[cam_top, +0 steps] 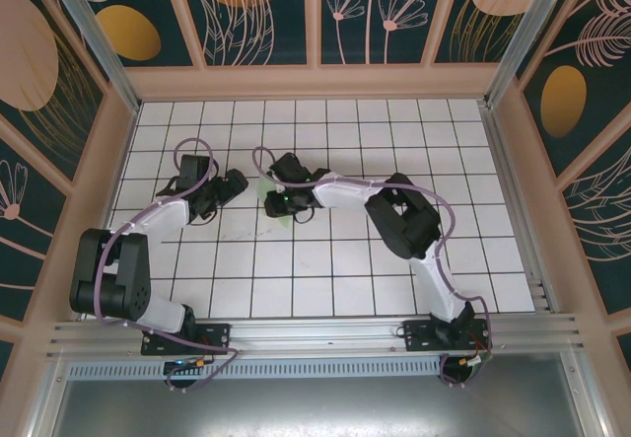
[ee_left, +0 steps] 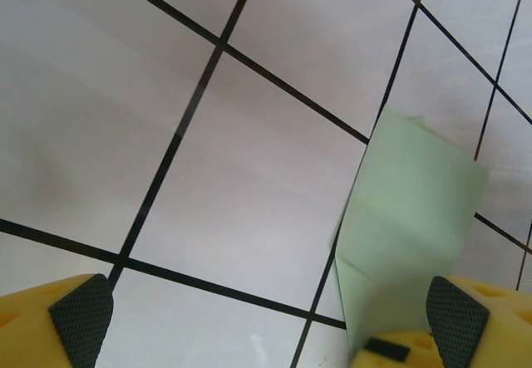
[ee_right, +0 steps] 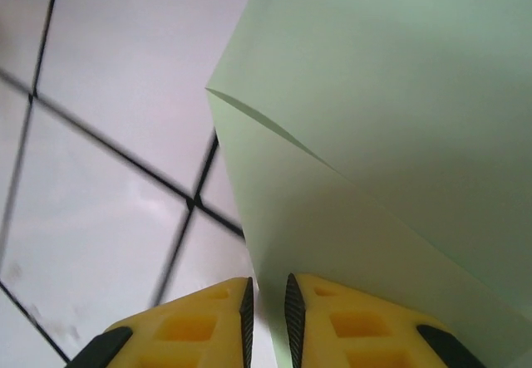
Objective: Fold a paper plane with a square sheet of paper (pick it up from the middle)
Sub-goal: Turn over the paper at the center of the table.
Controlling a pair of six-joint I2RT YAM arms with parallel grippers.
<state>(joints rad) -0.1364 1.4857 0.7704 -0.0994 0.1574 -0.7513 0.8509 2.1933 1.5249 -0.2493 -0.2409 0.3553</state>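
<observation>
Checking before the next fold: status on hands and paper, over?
Left hand open. Right hand opening at creased mint-green paper, its edge beside left hand's finger. Nothing seen in the way.

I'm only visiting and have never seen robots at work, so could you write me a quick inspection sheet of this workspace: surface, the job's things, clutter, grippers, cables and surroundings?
Surface: white table with a black grid of tiles.
Job's things: mint-green paper, partly folded with a visible crease; not yet a finished plane.
Clutter: nothing seen.
Grippers: right gripper opening at the paper's edge; left gripper wide open, one finger next to the paper's corner.
Cables: purple cables looped along both arms, off the paper.
Surroundings: wood-framed walls with dark teal leaf-and-flower panels; metal rail along the near edge, where the arms are bolted.
</observation>
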